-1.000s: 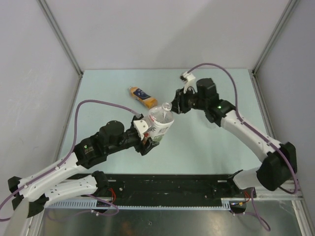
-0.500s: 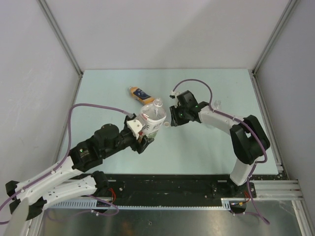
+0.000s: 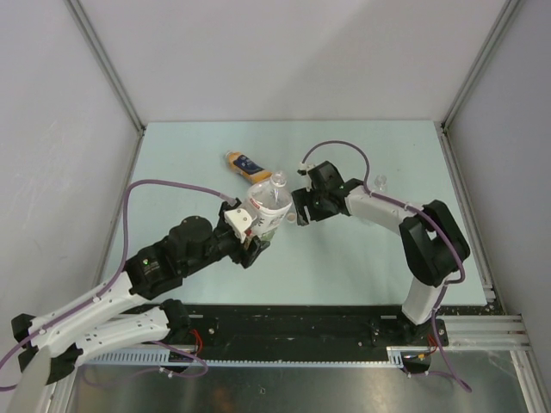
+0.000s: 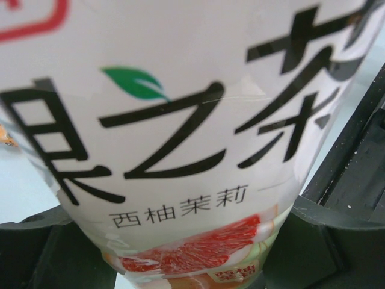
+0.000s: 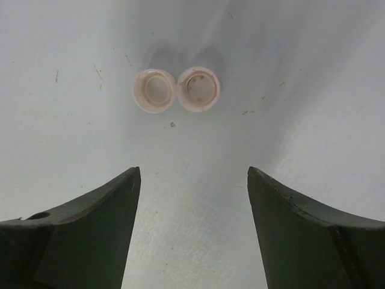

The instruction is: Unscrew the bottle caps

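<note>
My left gripper (image 3: 256, 241) is shut on a clear bottle (image 3: 269, 206) with a white grapefruit label. That label (image 4: 180, 120) fills the left wrist view between the dark fingers (image 4: 337, 241). The bottle's neck (image 3: 277, 180) points up and away and shows no coloured cap. My right gripper (image 3: 299, 210) hangs low over the table just right of the bottle, open and holding nothing (image 5: 194, 174). Two whitish bottle caps (image 5: 154, 91) (image 5: 199, 89) lie side by side on the table ahead of its fingertips, hollow side up.
A small orange bottle (image 3: 247, 167) lies on the table behind the held bottle. A small translucent object (image 3: 379, 182) sits beside the right forearm. Grey walls enclose the pale green table (image 3: 362, 258); a black rail (image 3: 293, 323) runs along the near edge.
The right gripper left the bottle's neck, dropped to the table beside the bottle and opened, leaving a cap on the surface. The left gripper kept its hold and shifted the bottle slightly.
</note>
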You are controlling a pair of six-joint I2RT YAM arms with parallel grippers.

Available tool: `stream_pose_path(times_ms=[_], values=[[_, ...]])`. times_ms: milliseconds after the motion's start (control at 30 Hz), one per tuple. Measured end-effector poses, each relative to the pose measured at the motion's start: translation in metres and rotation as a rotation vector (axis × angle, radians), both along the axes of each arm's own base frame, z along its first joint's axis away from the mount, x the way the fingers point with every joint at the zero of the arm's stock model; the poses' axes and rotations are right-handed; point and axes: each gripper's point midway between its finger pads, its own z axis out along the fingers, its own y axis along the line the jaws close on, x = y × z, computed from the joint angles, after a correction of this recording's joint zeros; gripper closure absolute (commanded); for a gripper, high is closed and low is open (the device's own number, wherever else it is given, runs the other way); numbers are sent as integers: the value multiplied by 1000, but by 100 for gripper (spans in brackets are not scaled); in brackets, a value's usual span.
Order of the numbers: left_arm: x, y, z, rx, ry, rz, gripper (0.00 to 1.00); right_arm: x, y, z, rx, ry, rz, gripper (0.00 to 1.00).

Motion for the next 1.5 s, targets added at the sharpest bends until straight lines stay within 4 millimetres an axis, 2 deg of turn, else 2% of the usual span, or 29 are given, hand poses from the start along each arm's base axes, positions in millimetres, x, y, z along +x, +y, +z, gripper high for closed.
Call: stream_pose_path(times_ms=[200, 333, 467, 700, 833, 1133, 1300, 1400, 1500], values=[[1, -1, -2, 8, 3, 5, 99, 2, -2, 25, 16, -60, 0, 16], [2, 0, -2, 9, 2, 7, 99, 3, -2, 58, 61, -129, 4, 9], [2, 0, -2, 9, 3, 9, 98, 0, -4, 102, 126, -215, 7, 4], [2, -1, -4, 14, 7, 7, 96, -17, -17, 198, 326, -387, 63, 1], [2, -3, -7, 21, 15, 3, 95, -38, -21, 249, 457, -478, 149, 1], [-1, -9, -12, 23, 43, -25, 95, -110, -5, 332, 726, -621, 472, 1], [-5, -15, -16, 27, 65, -54, 95, -129, -1, 363, 834, -668, 547, 1], [-6, -19, -19, 31, 77, -70, 95, -130, 5, 371, 885, -658, 567, 1], [-8, -24, -21, 32, 94, -89, 95, -128, 14, 371, 915, -629, 573, 2]])
